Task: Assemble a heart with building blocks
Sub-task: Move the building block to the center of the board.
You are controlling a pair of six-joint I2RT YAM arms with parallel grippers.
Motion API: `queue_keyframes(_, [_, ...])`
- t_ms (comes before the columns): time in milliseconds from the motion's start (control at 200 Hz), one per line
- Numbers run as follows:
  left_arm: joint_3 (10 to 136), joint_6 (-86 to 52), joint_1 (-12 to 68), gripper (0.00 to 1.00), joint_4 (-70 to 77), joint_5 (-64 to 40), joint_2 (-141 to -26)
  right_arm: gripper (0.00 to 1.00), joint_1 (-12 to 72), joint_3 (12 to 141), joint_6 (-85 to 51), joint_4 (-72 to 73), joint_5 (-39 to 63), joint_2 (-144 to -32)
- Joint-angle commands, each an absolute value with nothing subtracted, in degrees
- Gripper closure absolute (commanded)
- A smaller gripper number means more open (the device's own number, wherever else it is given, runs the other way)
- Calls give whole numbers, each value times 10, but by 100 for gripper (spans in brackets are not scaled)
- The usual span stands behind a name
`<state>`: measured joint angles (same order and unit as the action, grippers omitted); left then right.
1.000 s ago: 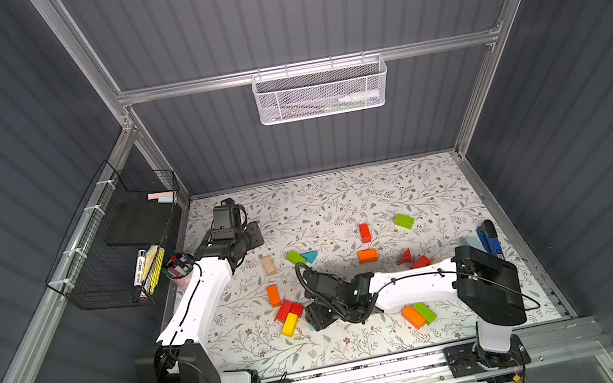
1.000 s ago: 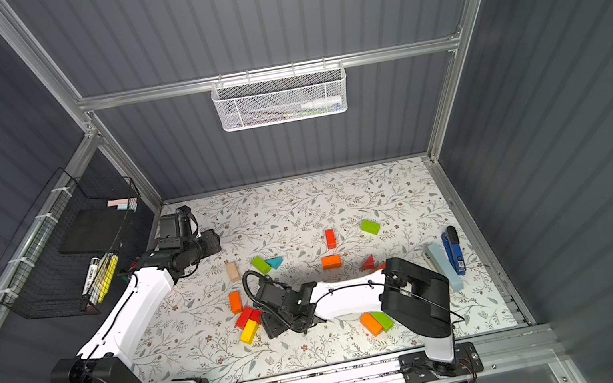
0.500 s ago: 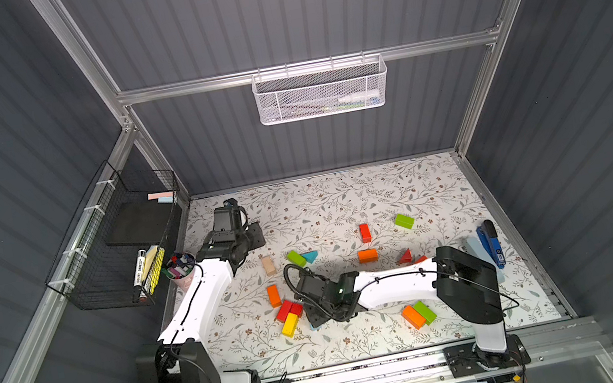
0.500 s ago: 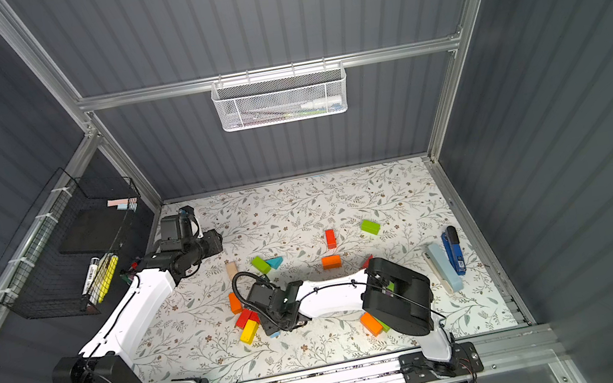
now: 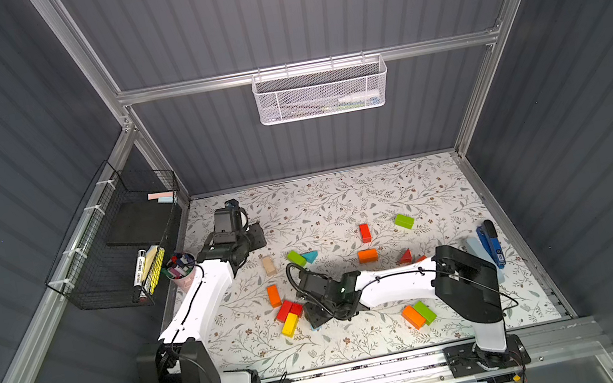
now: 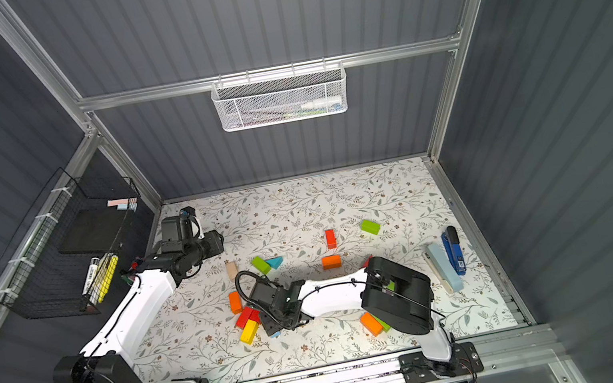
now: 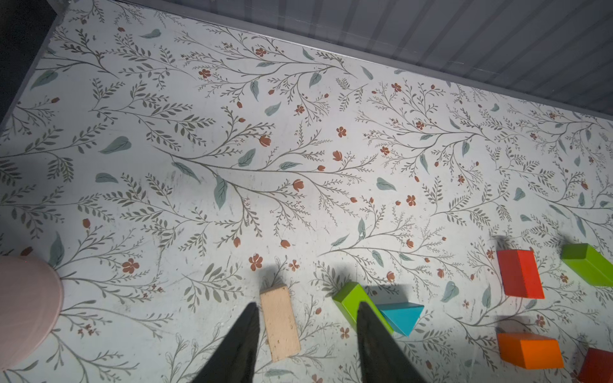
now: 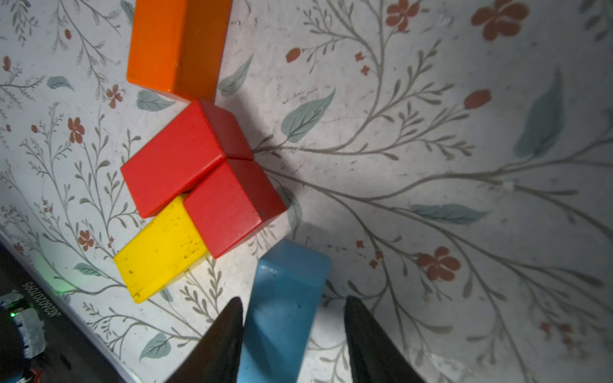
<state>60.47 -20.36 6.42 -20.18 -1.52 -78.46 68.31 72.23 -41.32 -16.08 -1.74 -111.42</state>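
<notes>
My right gripper (image 8: 294, 300) is low over the mat at front centre (image 5: 315, 319), open. A blue block (image 8: 282, 308) lies between its fingers, against one finger and clear of the other. Just beside it two red blocks (image 8: 179, 159) and a yellow block (image 8: 159, 252) sit pressed together, with an orange block (image 8: 175, 43) past them. My left gripper (image 7: 307, 303) hangs open and empty above the back left of the mat (image 5: 255, 237). Below it lie a tan block (image 7: 280, 323), a green block (image 7: 351, 298) and a teal wedge (image 7: 401, 316).
Loose blocks lie mid-mat: red (image 5: 364, 232), green (image 5: 403, 221), orange (image 5: 367, 255), a red wedge (image 5: 405, 256), and an orange and green pair (image 5: 413, 316) at the front. A pink cup of markers (image 5: 181, 270) stands at the left edge, a blue stapler (image 5: 490, 244) at the right.
My right gripper has shifted a little to the left, toward the red and yellow blocks, with the blue block between its fingers. The left arm has hardly moved.
</notes>
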Motion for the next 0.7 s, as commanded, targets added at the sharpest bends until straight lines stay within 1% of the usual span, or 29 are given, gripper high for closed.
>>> queue_keyframes(0, [597,-197,59,51,-200,-24,-774,48,683,724,-413,-171,-18,-1111])
queue_keyframes(240, [595,-199,59,52,-199,-30,-771,62,681,736,-436,-214,-60,-1118])
queue_keyframes(385, [593,-199,59,52,-199,-32,-768,70,662,720,-453,-213,-69,-1106])
queue_keyframes(505, [591,-201,59,52,-197,-37,-767,74,632,705,-458,-213,-88,-1088])
queue_keyframes(695, [593,-200,59,53,-194,-45,-773,78,553,714,-480,-200,-83,-1086])
